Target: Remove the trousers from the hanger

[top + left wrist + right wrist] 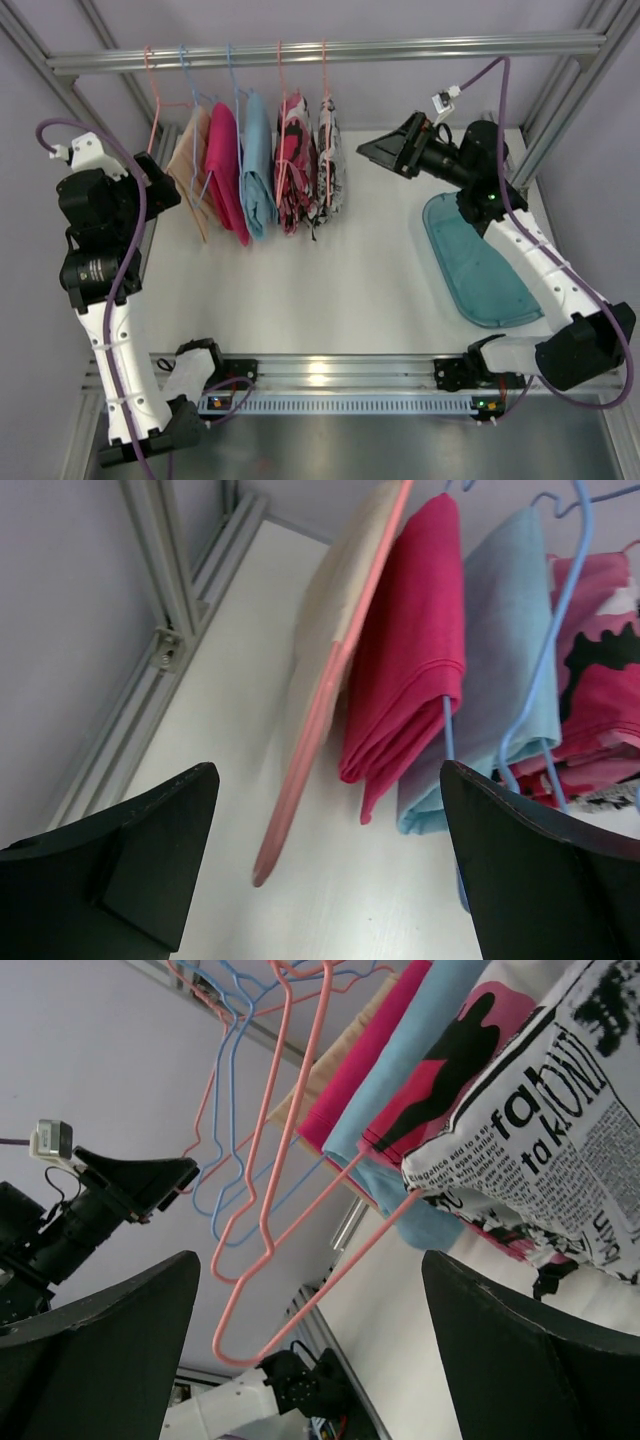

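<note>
Five garments hang on wire hangers from the back rail point(330, 50). The black-and-white comic-print trousers point(331, 160) hang rightmost on a pink hanger point(323, 70). Just to their left are the pink-red trousers point(295, 165) with black patches. My right gripper point(375, 150) is open, a short way right of the comic-print pair and apart from it. Its wrist view shows the print trousers point(560, 1130), their pink hanger point(330, 1250) and the pink-red pair point(450, 1070). My left gripper point(160, 190) is open beside the tan garment point(335, 660), with nothing between its fingers point(540, 870).
Magenta point(228, 170) and light-blue point(258, 165) garments hang between the tan one and the trousers. A teal tray point(480, 265) lies on the table under the right arm. Frame posts stand at both back corners.
</note>
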`<state>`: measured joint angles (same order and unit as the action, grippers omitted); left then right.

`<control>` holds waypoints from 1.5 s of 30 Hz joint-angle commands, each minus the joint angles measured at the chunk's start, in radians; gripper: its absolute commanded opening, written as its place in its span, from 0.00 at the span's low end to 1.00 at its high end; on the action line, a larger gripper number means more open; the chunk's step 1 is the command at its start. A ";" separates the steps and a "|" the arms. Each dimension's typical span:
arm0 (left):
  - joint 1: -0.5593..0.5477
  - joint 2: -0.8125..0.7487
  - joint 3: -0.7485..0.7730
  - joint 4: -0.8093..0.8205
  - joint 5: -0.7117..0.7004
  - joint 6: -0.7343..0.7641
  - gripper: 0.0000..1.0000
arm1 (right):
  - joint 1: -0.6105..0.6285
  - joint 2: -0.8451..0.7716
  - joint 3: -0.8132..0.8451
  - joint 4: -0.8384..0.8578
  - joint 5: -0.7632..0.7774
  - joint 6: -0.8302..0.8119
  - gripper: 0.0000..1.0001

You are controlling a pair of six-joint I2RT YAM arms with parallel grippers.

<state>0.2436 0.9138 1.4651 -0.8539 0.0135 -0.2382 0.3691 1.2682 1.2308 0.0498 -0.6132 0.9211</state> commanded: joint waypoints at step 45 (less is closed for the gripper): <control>0.005 0.016 0.043 0.072 0.166 0.037 0.96 | 0.199 0.309 0.323 0.527 -0.010 0.144 0.00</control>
<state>0.2436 0.9257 1.4876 -0.8524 0.1635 -0.2108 0.5602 1.6249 1.4265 0.3634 -0.5961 1.1790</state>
